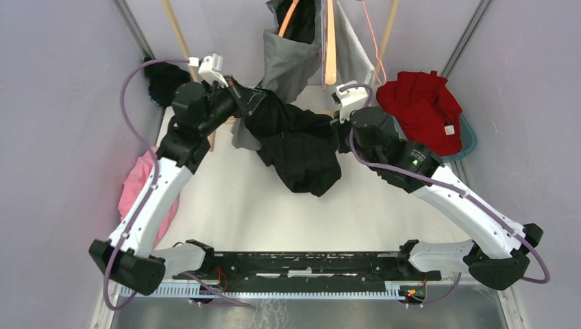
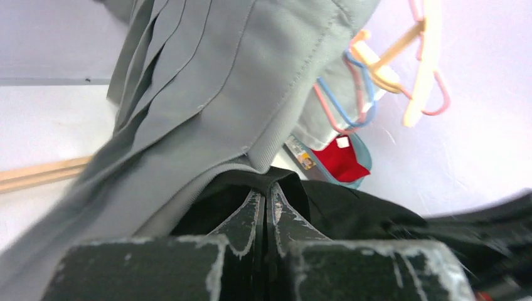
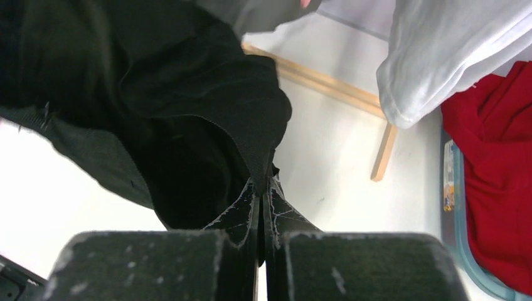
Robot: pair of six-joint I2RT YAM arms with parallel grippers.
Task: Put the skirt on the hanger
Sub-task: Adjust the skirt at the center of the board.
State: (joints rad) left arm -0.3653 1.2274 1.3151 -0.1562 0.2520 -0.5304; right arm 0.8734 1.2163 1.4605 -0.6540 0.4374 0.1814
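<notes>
A black skirt [image 1: 299,146] hangs stretched between my two grippers above the table's middle. My left gripper [image 1: 250,103] is shut on its left edge; in the left wrist view the gripper [image 2: 266,193] pinches a black fold [image 2: 351,207]. My right gripper [image 1: 340,127] is shut on its right edge; in the right wrist view the gripper [image 3: 262,182] pinches the black hem [image 3: 188,113]. A peach hanger [image 1: 330,41] hangs at the back centre, and shows in the left wrist view [image 2: 420,69] with pink and blue hangers. A grey pleated skirt [image 1: 291,55] hangs there too.
A red garment [image 1: 421,110] lies in a teal tray at the back right. A pink garment [image 1: 137,185] lies at the left edge, a black one [image 1: 164,81] at the back left. Wooden rack legs [image 1: 181,41] stand behind. White cloth [image 3: 439,56] hangs near the right gripper.
</notes>
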